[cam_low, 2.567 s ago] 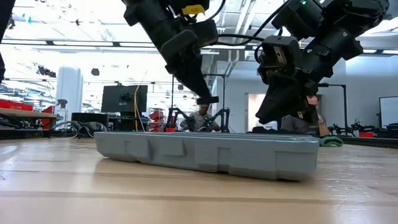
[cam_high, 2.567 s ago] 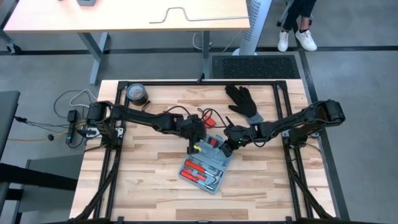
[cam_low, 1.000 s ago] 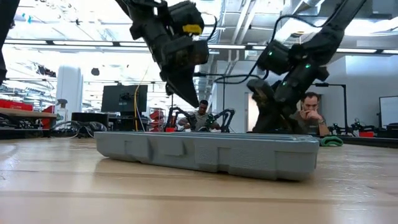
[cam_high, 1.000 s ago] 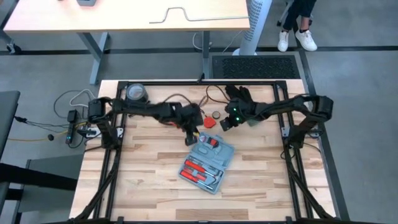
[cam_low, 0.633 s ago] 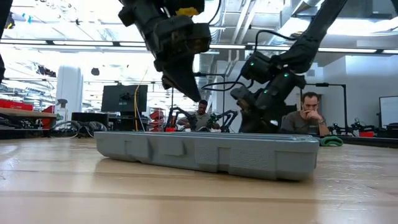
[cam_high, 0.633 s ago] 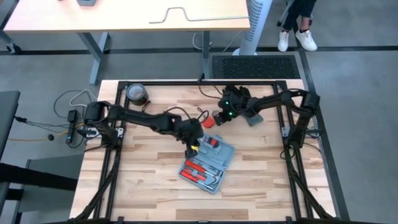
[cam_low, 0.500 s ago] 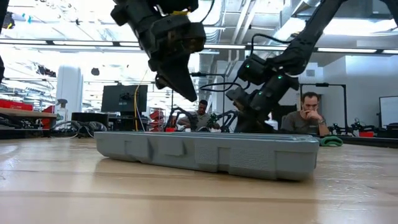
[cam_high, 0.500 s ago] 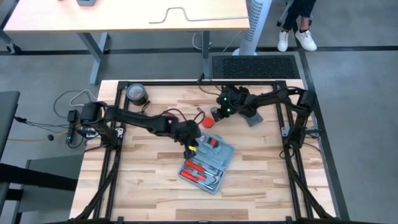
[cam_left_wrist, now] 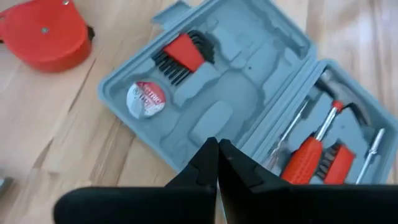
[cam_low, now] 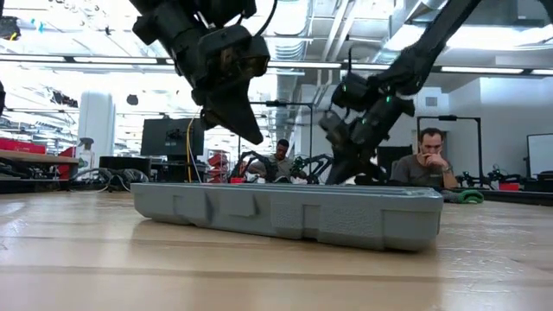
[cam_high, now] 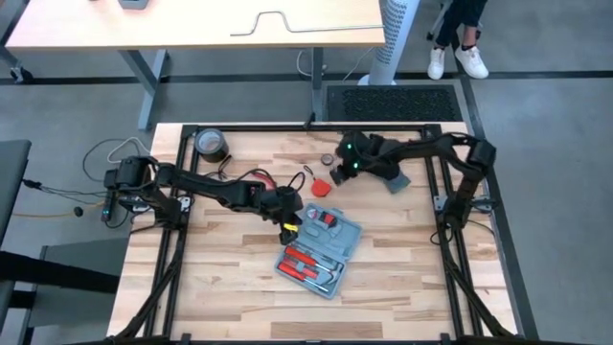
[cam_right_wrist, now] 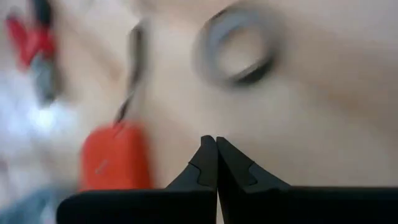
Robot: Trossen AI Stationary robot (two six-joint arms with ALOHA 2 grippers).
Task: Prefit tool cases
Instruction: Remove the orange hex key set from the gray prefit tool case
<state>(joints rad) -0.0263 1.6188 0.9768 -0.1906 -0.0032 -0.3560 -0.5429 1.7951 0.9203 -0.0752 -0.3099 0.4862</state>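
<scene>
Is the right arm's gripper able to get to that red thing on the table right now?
Probably yes. The right gripper hovers just beside the red thing, fingers shut, with bare wood between and nothing over it. The left gripper is off by the open tool case.

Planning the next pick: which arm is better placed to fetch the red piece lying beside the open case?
Right. Its gripper, shut, hovers next to the red piece; the left gripper, also shut, sits at the case's left edge.
</scene>
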